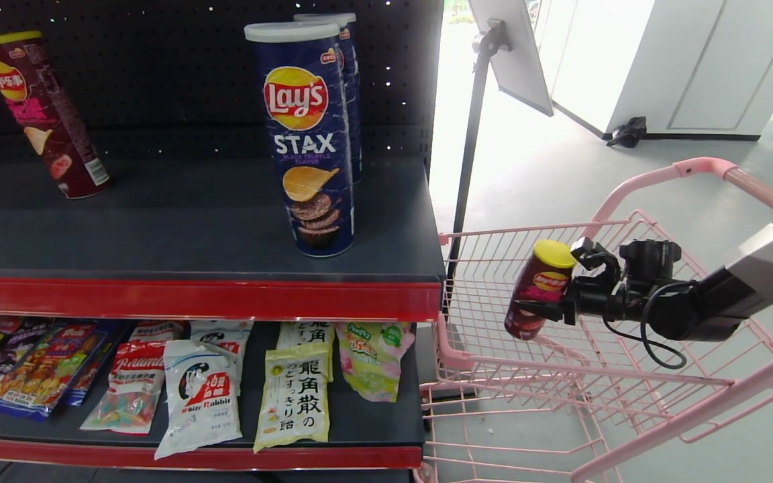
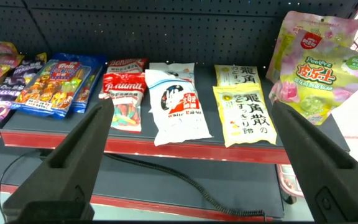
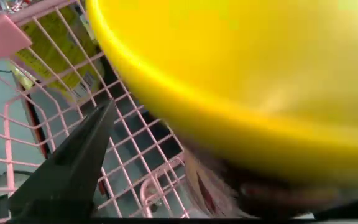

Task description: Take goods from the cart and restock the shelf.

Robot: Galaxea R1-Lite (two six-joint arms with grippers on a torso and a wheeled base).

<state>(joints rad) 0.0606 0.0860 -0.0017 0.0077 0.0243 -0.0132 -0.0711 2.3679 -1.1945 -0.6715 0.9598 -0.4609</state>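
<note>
Above the pink cart (image 1: 635, 184), my right gripper (image 1: 554, 290) is open around a yellow-lidded chip can (image 1: 535, 290); next, I'd grip it and swing it onto the upper shelf (image 1: 178, 225), upright.

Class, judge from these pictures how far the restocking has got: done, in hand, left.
Looks done: two blue cans and a leaning maroon can are on the top shelf. In hand: nothing yet; the right gripper is open around a yellow-lidded can at the pink cart. Left: setting that can on the shelf. The left gripper is open, holding nothing.
</note>
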